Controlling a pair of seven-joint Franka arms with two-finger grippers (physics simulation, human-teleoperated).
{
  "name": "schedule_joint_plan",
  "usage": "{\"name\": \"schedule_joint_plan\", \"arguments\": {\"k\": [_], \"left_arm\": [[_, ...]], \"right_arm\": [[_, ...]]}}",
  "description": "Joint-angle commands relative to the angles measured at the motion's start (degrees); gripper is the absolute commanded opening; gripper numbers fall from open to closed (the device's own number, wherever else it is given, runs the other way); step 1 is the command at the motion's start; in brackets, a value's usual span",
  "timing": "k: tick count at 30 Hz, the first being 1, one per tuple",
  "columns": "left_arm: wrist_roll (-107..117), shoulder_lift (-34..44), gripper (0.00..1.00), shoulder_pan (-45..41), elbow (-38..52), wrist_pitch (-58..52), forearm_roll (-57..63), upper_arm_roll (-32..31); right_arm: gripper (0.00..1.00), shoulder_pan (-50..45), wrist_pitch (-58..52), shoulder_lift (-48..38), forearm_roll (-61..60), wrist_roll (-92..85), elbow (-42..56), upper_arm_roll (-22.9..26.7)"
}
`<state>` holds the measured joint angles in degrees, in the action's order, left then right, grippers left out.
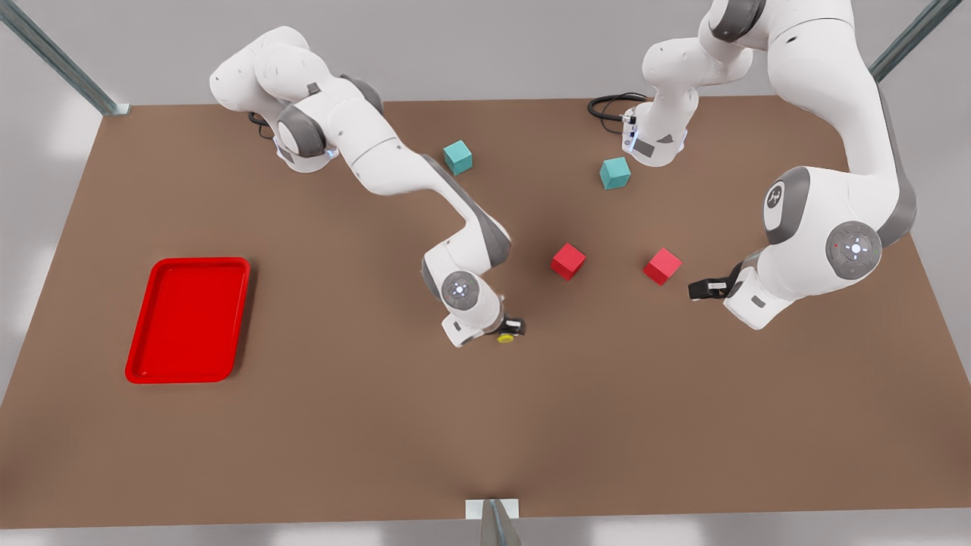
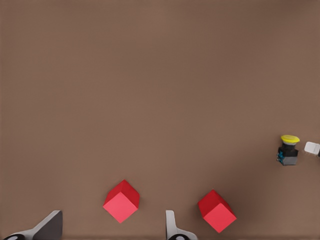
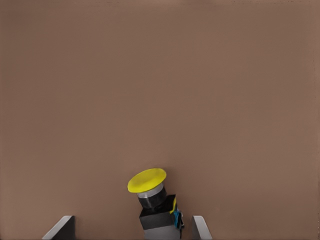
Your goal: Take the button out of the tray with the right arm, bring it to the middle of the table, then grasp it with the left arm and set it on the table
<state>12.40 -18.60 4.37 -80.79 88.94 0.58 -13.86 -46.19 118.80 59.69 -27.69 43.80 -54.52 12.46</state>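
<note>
Nearest the camera, at the table's front edge, a metal frame post (image 1: 493, 523). Beyond it, bare matte brown table (image 1: 485, 432), flat and even.

Next, about mid-table, the right gripper (image 1: 512, 327), on the arm reaching in from the front view's left. Fingers (image 3: 199, 227) spread wide on either side of the button (image 1: 506, 338), a clear gap on one side, so not clamped on it. Button out of the tray and sitting on the table, yellow cap up, tilted a little in the right wrist view.

Off to the front view's left, well apart, the red tray (image 1: 138, 356), flat on the surface.

To the front view's right, the left gripper (image 1: 702, 288), waiting above the table near one red cube (image 1: 662, 265), fingers (image 2: 50, 226) set wide with nothing between them. Just beyond, a second red cube (image 1: 567, 261), apart from the first.

Farther back, two teal cubes (image 1: 457, 157) (image 1: 614, 173), apart from each other. Then both arm bases at the far edge, with a black cable (image 1: 607, 106) looped beside one.

Behind, slanted metal posts (image 1: 61, 64) at the far corners and a plain pale grey surround.
</note>
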Motion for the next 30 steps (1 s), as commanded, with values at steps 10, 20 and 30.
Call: {"name": "schedule_joint_plan", "arguments": {"k": [10,20,30], "left_arm": [[20.64,-6.34,1.0,-31.36,5.9,-6.14,-2.6,-0.12],[30.31,-28.95,1.0,-34.7,19.97,2.73,-4.27,6.21],[34.36,-34.57,1.0,-38.65,21.91,11.87,-4.36,9.99]], "right_arm": [[1.0,37.21,-26.07,-46.76,22.67,-38.58,-37.67,-6.05],[1.0,51.29,-28.8,-43.43,24.44,-48.37,-33.1,-14.66],[1.0,53.14,-27.75,-40.97,23.92,-48.28,-30.29,-14.04]]}}
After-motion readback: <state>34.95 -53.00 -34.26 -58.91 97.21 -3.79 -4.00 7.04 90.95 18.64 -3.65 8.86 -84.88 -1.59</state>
